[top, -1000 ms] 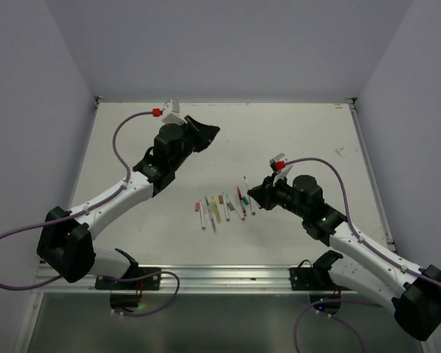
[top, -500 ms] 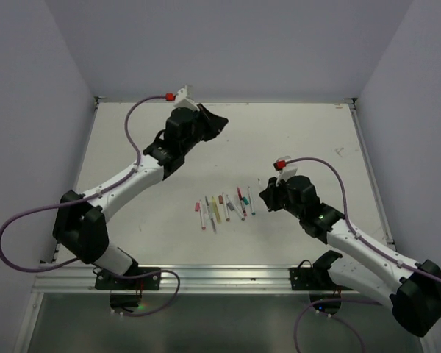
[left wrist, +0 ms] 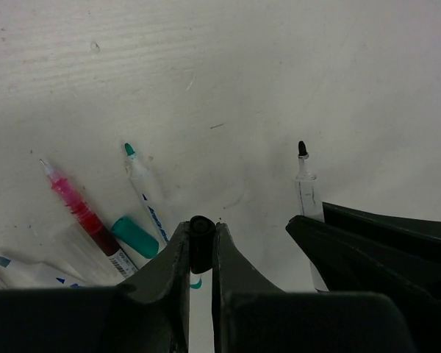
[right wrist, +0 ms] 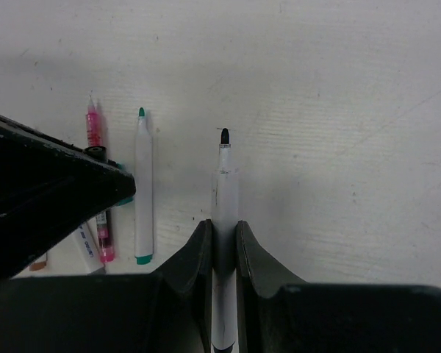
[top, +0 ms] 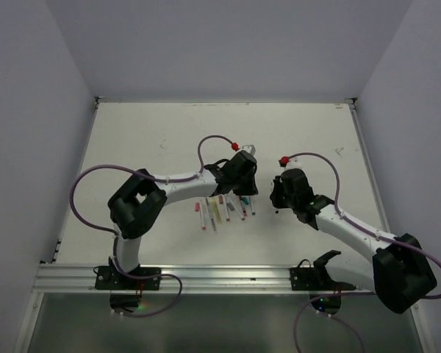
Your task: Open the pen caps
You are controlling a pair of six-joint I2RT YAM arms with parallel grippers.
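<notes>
Gripping now: left gripper [left wrist: 201, 232] is clenched on the short black plastic cap [left wrist: 201, 250], pinched between its two fingers.
Right side: right gripper [right wrist: 223, 224] is clamped round the slim white-barrelled pen [right wrist: 225, 184], with its bare black tip pointing to the far side.
Cap and pen: they are apart, with the cap just left of the pen over the white table [top: 147, 132].
Neighbours: a green-tipped white pen [right wrist: 142, 191] and a pink pen [left wrist: 77, 209] lie uncapped to the left, with a loose teal cap [left wrist: 134, 237] beside them.
Step, by my read: the black cap is off, so both pieces now need setting down.
Doing it well: lower the cap onto bare table away from the teal one. Let go only on contact so it can't roll. Lay the pen parallel to its neighbours, and mind how close the grippers are.
Remaining: the row of pens [top: 220, 209] is too small to tell which are capped.
</notes>
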